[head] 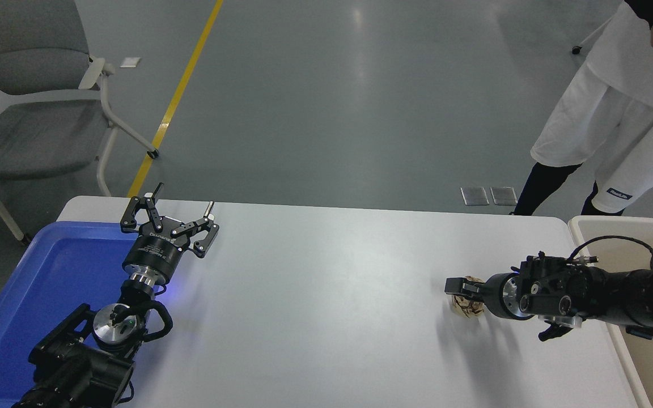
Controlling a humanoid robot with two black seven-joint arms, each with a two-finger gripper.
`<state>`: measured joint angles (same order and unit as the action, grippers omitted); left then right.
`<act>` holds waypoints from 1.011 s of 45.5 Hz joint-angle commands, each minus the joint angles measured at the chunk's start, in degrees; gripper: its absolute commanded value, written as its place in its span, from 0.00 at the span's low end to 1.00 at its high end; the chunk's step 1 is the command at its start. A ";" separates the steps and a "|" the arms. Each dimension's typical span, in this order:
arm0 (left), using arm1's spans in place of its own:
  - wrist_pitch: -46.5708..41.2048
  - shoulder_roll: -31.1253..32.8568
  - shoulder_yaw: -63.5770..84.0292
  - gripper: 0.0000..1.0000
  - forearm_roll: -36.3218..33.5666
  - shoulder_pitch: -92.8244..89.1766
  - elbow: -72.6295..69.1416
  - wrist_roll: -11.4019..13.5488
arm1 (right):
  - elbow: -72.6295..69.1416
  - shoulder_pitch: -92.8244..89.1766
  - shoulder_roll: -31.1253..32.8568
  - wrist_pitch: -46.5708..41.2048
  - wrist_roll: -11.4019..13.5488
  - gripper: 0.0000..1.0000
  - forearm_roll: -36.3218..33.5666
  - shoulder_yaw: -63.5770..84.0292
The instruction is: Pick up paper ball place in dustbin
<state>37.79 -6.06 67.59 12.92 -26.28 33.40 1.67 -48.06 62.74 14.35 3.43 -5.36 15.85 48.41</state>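
Note:
The tan-brown wrinkled paper ball (467, 307) lies on the white table (326, 317) at the right. My right gripper (461, 289) comes in from the right edge and sits low, right over the ball. It covers the ball's middle, and bits of paper show above and below it. I cannot see how its jaws stand. The beige dustbin (604, 222) stands at the table's right end, behind and under my right arm. My left gripper (169, 214) is parked at the lower left, open and empty.
A shallow blue tray (37, 283) lies at the table's left end under my left arm. A person in white clothes (615, 113) stands at the far right. A grey chair (32, 85) stands on the floor at the far left.

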 commanded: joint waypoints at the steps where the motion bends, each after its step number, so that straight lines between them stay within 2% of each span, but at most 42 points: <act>1: 0.00 0.00 0.00 0.99 0.00 0.00 0.00 0.00 | -0.10 -0.34 -0.02 0.71 0.09 0.00 -0.55 2.47; 13: 0.00 0.00 0.00 0.99 0.00 0.00 0.00 0.00 | -0.89 0.54 1.21 0.62 0.17 0.00 -0.55 2.83; 27: 0.00 0.00 0.00 0.99 0.00 0.00 0.00 0.00 | -11.87 12.31 12.36 -2.10 0.26 0.00 -0.03 4.58; 40: 0.00 0.00 0.00 0.99 0.00 0.00 0.00 0.00 | -21.89 28.03 22.03 -14.84 0.17 0.00 0.32 10.82; 46: 0.00 0.00 0.00 0.99 0.00 0.00 0.00 0.00 | -25.50 38.84 23.62 -21.70 0.17 0.00 0.32 17.23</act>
<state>37.79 -6.07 67.59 12.92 -26.28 33.40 1.67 -66.57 85.80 32.85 -7.96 -5.12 16.05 57.73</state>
